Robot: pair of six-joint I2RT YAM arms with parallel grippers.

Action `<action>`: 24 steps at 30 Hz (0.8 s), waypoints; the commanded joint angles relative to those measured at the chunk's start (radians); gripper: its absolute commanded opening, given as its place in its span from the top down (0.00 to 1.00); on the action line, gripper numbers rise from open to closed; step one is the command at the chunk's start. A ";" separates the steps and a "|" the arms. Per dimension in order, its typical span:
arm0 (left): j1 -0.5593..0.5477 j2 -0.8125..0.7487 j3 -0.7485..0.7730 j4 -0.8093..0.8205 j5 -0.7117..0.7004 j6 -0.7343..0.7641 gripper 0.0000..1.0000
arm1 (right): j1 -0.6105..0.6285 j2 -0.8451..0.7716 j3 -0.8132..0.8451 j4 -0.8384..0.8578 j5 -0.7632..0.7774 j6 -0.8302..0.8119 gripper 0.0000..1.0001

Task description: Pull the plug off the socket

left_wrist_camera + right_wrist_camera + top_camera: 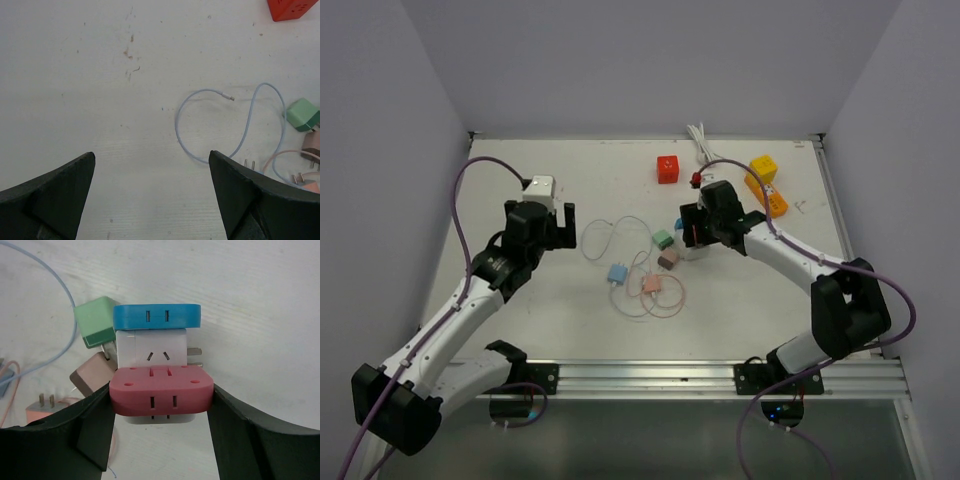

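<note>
Closest to the right wrist lens, the right claw pinches a red rounded plastic plug by its two ends. The plug is seated on the near face of a white plastic cube socket. A blue flat plastic plug sits on the far face, and bare metal prongs stick out to the right. Nothing pins the socket, so a pull would likely drag the whole stack along instead of parting it, and the curved ends may slip from the pads. A green plastic charger and a brown plastic charger lie just beside the socket's left, while the bench to its right is bare.

From the left wrist, the left claw hangs wide over bare bench, holding nothing. A pale blue thin cable loops near its right finger and could snag if the claw travels toward the socket.

From above, the left claw is well apart from the socket, with loose chargers and cables between them. A small red plastic cube and yellow-orange plastic blocks lie beyond the right claw, near the far edge. The nearer bench, toward the arm bases, offers open room for drawing back.
</note>
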 commanded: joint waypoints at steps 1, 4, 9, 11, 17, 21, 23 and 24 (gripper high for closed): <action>0.009 0.014 -0.012 0.059 0.033 0.031 0.01 | 0.054 0.026 0.046 0.019 -0.084 -0.071 0.87; 0.009 0.028 -0.012 0.059 0.048 0.034 0.01 | 0.064 0.011 0.066 0.025 -0.084 -0.077 0.89; 0.009 0.041 -0.015 0.071 0.085 0.042 0.01 | 0.065 -0.019 0.116 -0.002 -0.084 -0.106 0.96; 0.009 0.044 -0.016 0.079 0.106 0.045 0.01 | 0.064 -0.031 0.129 -0.008 -0.109 -0.128 0.98; 0.009 0.060 -0.016 0.085 0.143 0.045 0.01 | 0.074 -0.058 0.096 0.044 -0.200 -0.128 1.00; 0.009 0.075 -0.013 0.096 0.171 0.017 0.00 | 0.079 -0.095 0.078 0.100 -0.239 -0.105 1.00; 0.009 0.090 0.002 0.084 0.180 -0.024 0.01 | 0.088 -0.106 0.072 0.123 -0.267 -0.091 1.00; 0.009 0.106 0.025 0.076 0.197 -0.041 0.00 | 0.091 -0.111 0.070 0.143 -0.269 -0.087 1.00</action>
